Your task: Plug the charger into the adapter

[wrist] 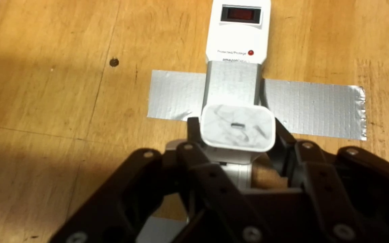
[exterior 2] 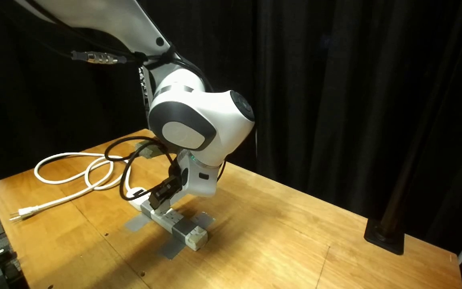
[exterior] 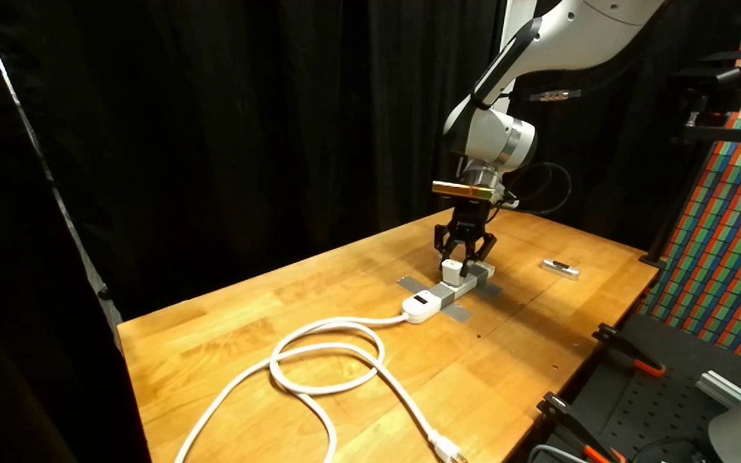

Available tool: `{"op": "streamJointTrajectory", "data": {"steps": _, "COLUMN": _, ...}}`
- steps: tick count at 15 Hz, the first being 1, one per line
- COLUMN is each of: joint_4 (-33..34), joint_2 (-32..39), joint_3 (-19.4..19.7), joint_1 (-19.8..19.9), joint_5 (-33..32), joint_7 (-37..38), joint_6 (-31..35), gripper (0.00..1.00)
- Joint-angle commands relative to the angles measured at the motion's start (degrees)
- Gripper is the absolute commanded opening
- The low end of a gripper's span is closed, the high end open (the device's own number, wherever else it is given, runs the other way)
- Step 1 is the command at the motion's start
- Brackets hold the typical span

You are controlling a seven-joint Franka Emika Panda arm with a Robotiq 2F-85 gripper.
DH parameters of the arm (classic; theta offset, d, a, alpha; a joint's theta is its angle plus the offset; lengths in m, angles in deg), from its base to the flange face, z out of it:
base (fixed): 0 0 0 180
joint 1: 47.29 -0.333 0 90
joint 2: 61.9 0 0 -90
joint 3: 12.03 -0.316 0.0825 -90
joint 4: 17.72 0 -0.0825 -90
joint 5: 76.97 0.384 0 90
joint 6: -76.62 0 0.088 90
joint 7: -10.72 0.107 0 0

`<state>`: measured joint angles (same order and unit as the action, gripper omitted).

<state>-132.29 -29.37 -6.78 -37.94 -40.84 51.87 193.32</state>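
Note:
In the wrist view the charger (wrist: 245,133), a small white block with a marbled grey top and a dark slot, sits between the two fingers of my gripper (wrist: 237,130). Both fingers are at its sides, but the jaws are half open and opening. Directly beneath runs the adapter (wrist: 238,40), a long white strip with a red switch, held down by silver tape. In an exterior view the charger (exterior: 453,273) stands upright over the middle of the adapter (exterior: 422,307), under my gripper (exterior: 454,262). Its prongs are hidden, and I cannot tell whether they are in a socket.
A thick white cable (exterior: 329,389) loops across the wooden table (exterior: 235,347) to a loose plug (exterior: 448,450). A small white and dark object (exterior: 560,269) lies to one side. Clamps (exterior: 570,418) grip the table's edge. A black post base (exterior 2: 384,237) stands at a corner.

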Motion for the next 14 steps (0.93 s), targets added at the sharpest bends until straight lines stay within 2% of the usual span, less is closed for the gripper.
{"op": "streamJointTrajectory", "data": {"steps": 1, "joint_4": -2.54, "joint_2": 1.02, "joint_3": 0.53, "joint_1": -0.76, "joint_5": 1.15, "joint_7": -3.64, "joint_6": 3.02, "gripper": 0.81}}
{"op": "streamJointTrajectory", "data": {"steps": 3, "joint_4": -3.98, "joint_2": -0.11, "joint_3": 0.52, "joint_1": -0.74, "joint_5": 1.23, "joint_7": -5.61, "joint_6": 4.42, "gripper": 0.97}}
{"op": "streamJointTrajectory", "data": {"steps": 4, "joint_4": -4.76, "joint_2": -1.30, "joint_3": 0.63, "joint_1": -0.96, "joint_5": 1.02, "joint_7": -6.40, "joint_6": 5.28, "gripper": 1.00}}
{"op": "streamJointTrajectory", "data": {"steps": 11, "joint_4": -12.31, "joint_2": -12.95, "joint_3": 0.65, "joint_1": -5.10, "joint_5": -1.53, "joint_7": -11.15, "joint_6": 18.97, "gripper": 1.00}}
{"op": "streamJointTrajectory", "data": {"steps": 14, "joint_4": -16.81, "joint_2": -17.24, "joint_3": 1.17, "joint_1": -9.19, "joint_5": -8.50, "joint_7": -7.11, "joint_6": 26.53, "gripper": 1.00}}
